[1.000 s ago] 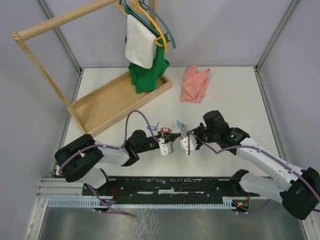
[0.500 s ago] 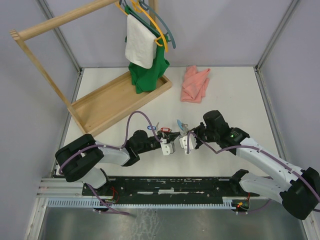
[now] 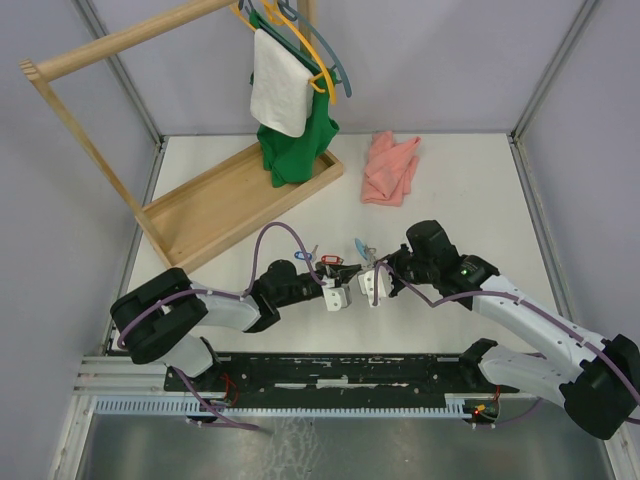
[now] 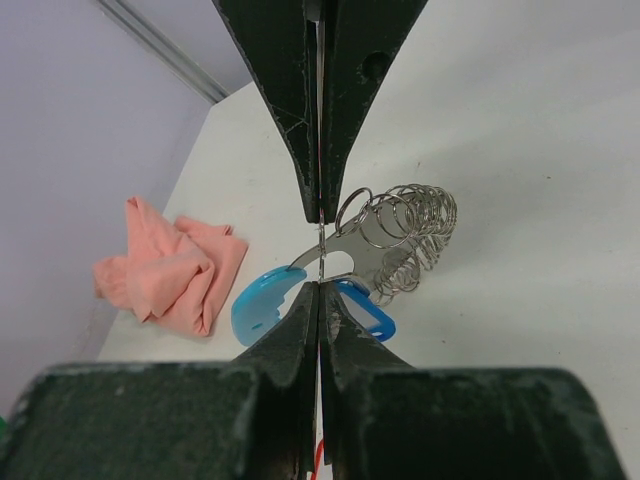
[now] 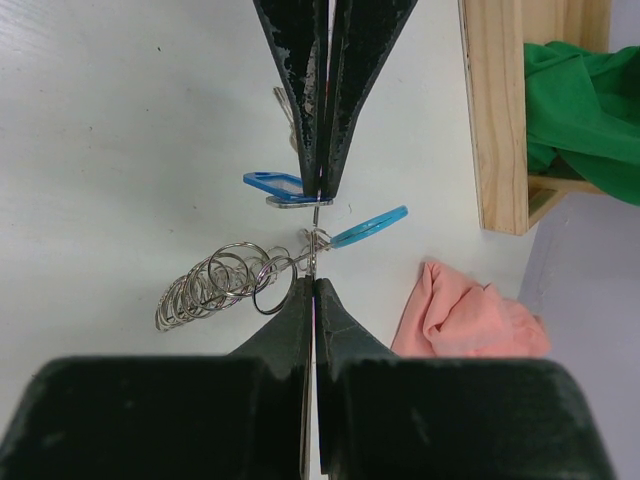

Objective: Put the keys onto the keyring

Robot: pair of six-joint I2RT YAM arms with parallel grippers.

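Note:
The keyring is held up over the white table between my grippers: a coil of silver rings (image 4: 405,235) with a bright blue curved section (image 4: 262,300). It also shows in the right wrist view (image 5: 215,280) and the top view (image 3: 360,247). A blue-tagged key (image 4: 365,310) lies against it and also shows in the right wrist view (image 5: 272,182). The red-tagged key (image 3: 330,261) lies on the table below my left gripper (image 3: 328,270). My right gripper (image 3: 370,268) is shut on a thin metal part of the keyring (image 5: 313,238). The third key is hidden.
A pink cloth (image 3: 390,168) lies at the back of the table. A wooden rack base (image 3: 215,205) with a green garment (image 3: 290,150) and a white one (image 3: 278,90) on hangers stands at the back left.

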